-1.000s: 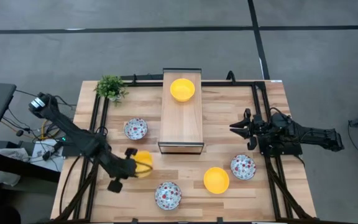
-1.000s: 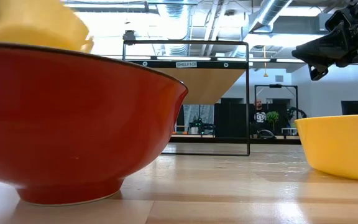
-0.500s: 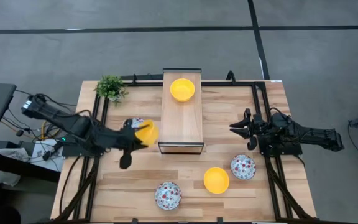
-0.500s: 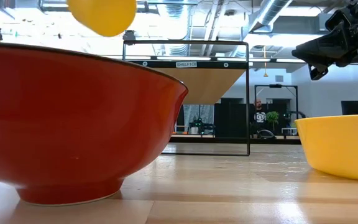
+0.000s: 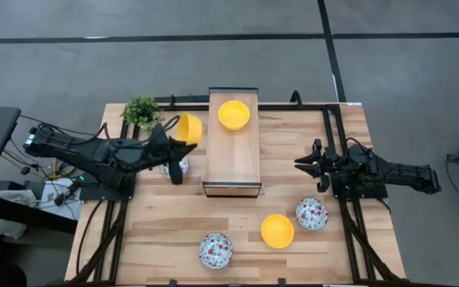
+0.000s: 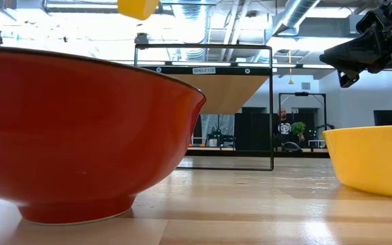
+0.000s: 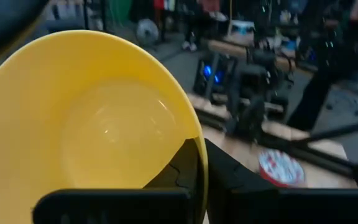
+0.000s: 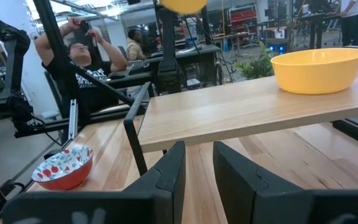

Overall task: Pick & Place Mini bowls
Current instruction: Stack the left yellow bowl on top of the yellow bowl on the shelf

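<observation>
My left gripper point(image 5: 179, 138) is shut on a yellow mini bowl point(image 5: 190, 127), held in the air just left of the wooden shelf point(image 5: 232, 163). The held bowl also shows at the top of the low view point(image 6: 138, 7). A second yellow bowl point(image 5: 233, 114) stands on the shelf's far end. On the table rest a yellow bowl point(image 5: 277, 230) and floral bowls point(image 5: 215, 249), point(image 5: 311, 213); another floral bowl point(image 5: 168, 167) lies partly under my left arm. My right gripper point(image 5: 313, 165) waits open at the table's right side, nothing between its fingers. My left gripper pinches the yellow bowl's rim point(image 7: 199, 155), one finger point(image 7: 179, 171) inside the bowl and one point(image 7: 235, 183) outside. The fingers come nearly level from the table's left. The bowl is lifted clear and tipped on its side, its hollow facing back toward my arm.
A small green potted plant point(image 5: 142, 112) stands at the far left corner, to the left of the held bowl. The shelf's black metal frame point(image 6: 272, 109) raises its top above the table. A person point(image 8: 82, 68) sits beyond the table's left side.
My left gripper has risen and swung from the near left of the table toward the far edge and the shelf, carrying the yellow bowl. It has tipped up from pointing steeply down to nearly level and has rolled. The bowl has turned onto its side.
</observation>
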